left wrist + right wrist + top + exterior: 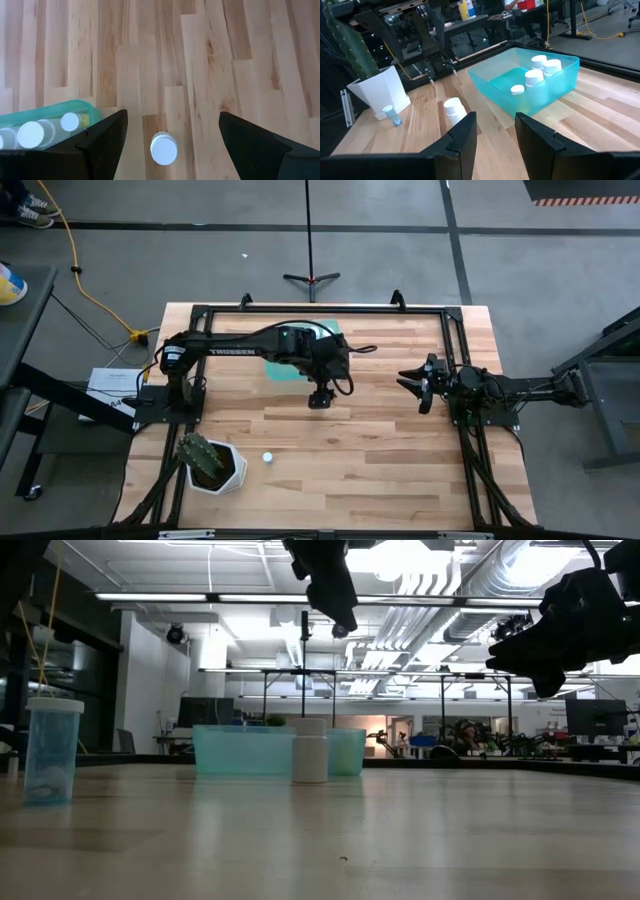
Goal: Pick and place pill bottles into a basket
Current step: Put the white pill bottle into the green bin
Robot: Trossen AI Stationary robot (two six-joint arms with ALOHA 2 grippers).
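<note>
A white pill bottle [163, 148] stands upright on the wood table beside the teal basket [47, 116]. It also shows in the low view [310, 750] and the right wrist view [453, 109]. My left gripper [172, 116] hovers open high above it, fingers on either side and touching nothing; in the high view [320, 397] it hides the bottle. Several white-capped bottles [535, 75] stand in the basket [530, 87]. A small blue-tinted bottle [268, 457] stands by the cactus pot. My right gripper [410, 383] waits open at the table's right.
A white hexagonal pot with a cactus [212, 464] stands near the front left corner. The blue-tinted bottle looms close in the low view [50, 750]. A black frame [330, 308] runs round the table's edges. Bare wood lies between basket and front edge.
</note>
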